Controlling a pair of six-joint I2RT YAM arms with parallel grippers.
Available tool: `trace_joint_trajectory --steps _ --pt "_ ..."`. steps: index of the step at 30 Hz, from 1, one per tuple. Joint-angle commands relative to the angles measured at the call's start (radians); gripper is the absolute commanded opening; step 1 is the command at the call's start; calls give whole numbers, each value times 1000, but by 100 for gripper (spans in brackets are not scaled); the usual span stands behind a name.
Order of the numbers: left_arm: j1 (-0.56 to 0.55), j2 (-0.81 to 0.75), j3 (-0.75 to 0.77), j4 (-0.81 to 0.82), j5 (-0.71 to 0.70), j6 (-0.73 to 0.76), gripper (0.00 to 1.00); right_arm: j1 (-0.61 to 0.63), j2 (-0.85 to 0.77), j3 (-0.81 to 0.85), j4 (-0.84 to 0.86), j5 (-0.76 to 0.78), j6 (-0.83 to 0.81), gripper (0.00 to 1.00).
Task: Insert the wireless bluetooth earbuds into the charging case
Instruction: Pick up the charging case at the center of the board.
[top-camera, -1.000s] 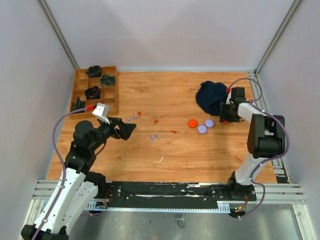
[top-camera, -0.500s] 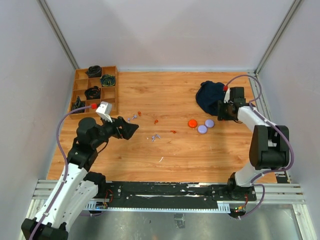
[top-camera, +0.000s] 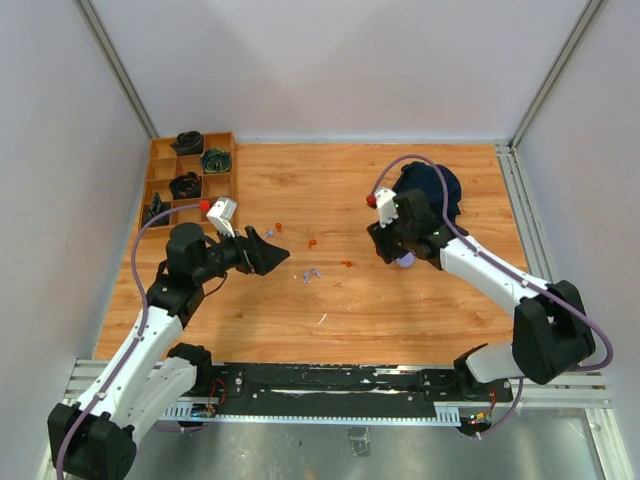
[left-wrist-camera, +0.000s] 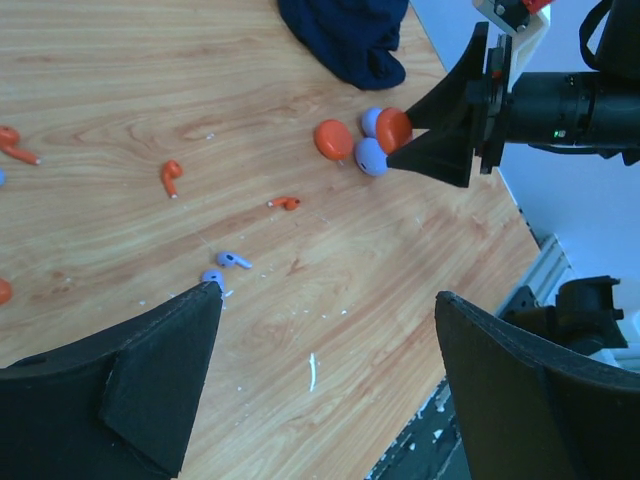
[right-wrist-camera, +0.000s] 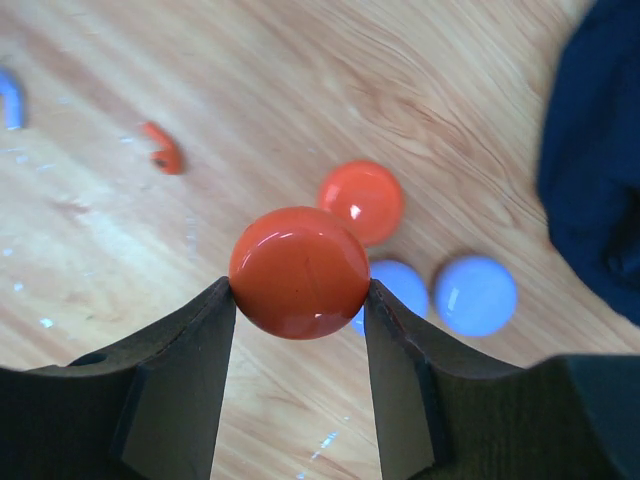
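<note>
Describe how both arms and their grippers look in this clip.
The left arm and right arm have white links with black joints. The left gripper and right gripper each have two black wedge-shaped fingers. A lilac cable runs along each arm to a white wrist camera with a red plug.

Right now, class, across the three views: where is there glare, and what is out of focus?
Right wrist view: the orange puck in the right claw is sharp with pale glare; the table and dark cloth behind are soft. Left wrist view: table crisp, open left claw flat black. Top view: even light, faint shadows.
</note>
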Motion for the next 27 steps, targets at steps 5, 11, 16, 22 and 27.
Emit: trace_joint_trajectory --steps 5,11,16,22,27 --pt "-6 85 4 81 136 -65 91 237 -69 -2 29 -34 -180 46" --pt "-8 127 1 114 187 -93 88 391 -91 8 62 -61 -253 47" --pt "-17 169 5 118 243 -96 85 496 -83 35 75 -85 -303 47" --pt "-58 229 15 107 300 -88 79 586 -63 62 97 -89 -343 47" --pt "-100 260 23 96 300 -63 77 616 -46 93 94 -99 -365 46"
